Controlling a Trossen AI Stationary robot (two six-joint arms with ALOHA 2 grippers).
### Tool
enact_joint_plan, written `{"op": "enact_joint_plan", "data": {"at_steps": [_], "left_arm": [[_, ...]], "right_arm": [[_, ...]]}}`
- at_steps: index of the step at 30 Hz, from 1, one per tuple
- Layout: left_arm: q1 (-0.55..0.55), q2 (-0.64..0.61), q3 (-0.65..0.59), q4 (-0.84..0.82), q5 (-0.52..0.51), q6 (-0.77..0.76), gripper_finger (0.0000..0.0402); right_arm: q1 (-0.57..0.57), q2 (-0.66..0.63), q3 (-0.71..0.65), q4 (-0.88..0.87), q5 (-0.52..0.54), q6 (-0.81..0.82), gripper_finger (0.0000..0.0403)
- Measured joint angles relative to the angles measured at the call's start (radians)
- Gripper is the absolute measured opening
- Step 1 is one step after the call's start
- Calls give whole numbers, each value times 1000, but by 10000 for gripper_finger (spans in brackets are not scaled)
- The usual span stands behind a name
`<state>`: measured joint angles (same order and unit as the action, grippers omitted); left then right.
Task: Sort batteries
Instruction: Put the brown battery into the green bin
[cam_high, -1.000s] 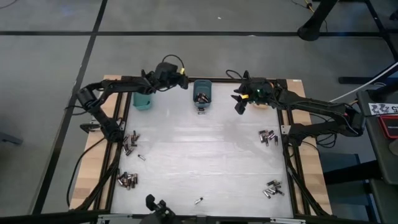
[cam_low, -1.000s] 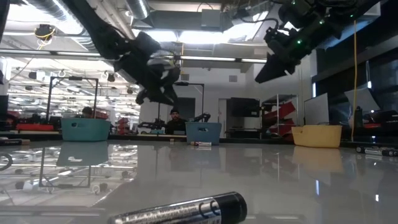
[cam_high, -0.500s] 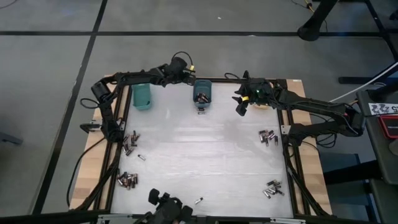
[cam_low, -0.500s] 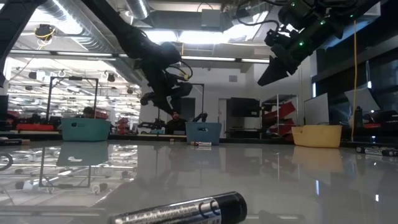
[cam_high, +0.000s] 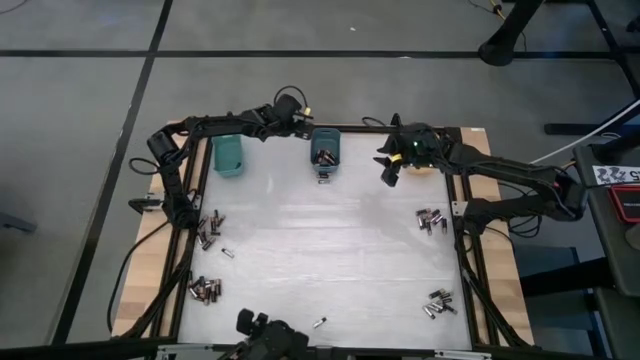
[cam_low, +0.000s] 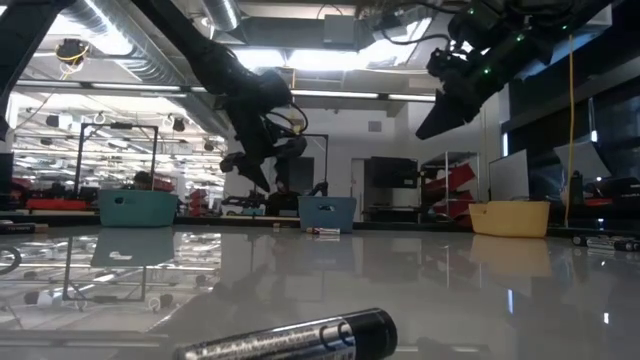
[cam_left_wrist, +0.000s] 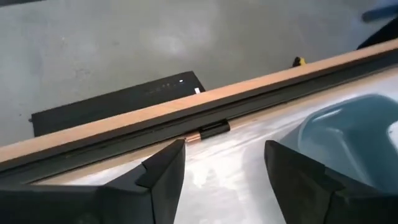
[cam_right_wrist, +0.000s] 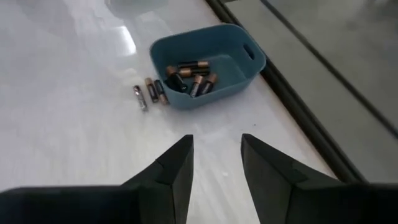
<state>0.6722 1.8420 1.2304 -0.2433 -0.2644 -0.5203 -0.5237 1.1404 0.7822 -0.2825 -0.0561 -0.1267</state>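
My left gripper hangs open over the table's far edge, between the teal bin and the blue bin. Nothing is between its fingers. Past the fingertips, one battery lies on the table against the far rail. My right gripper is open too, above the table right of the blue bin. That bin holds several batteries, and three more lie beside its near wall. Further batteries lie in clusters at the left and right.
A yellow bin stands at the far right, below my right arm. More batteries lie near the front corners. A single one lies by the near edge. A black rail frames the table.
My left gripper has come down a little at the far edge, between the teal bin and the blue bin. It has tipped so that its fingers point further down. My right gripper has kept its place.
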Motion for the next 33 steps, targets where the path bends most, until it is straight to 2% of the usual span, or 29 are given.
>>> {"op": "enact_joint_plan", "data": {"at_steps": [9,15,19,25,33], "left_arm": [[-4,38,0,6,16,-143,202],[8,82,0,52,30,-133,202],[22,123,46,34,66,-86,202],[23,156,114,-6,74,-45,202],[25,156,119,-27,32,-49,202]], "right_arm": [[-136,0,-93,90,-120,31,136],[-144,0,-101,98,-134,57,136],[-143,0,-101,94,-172,78,136],[-142,1,-132,102,-173,101,136],[-144,1,-143,114,-138,127,136]]}}
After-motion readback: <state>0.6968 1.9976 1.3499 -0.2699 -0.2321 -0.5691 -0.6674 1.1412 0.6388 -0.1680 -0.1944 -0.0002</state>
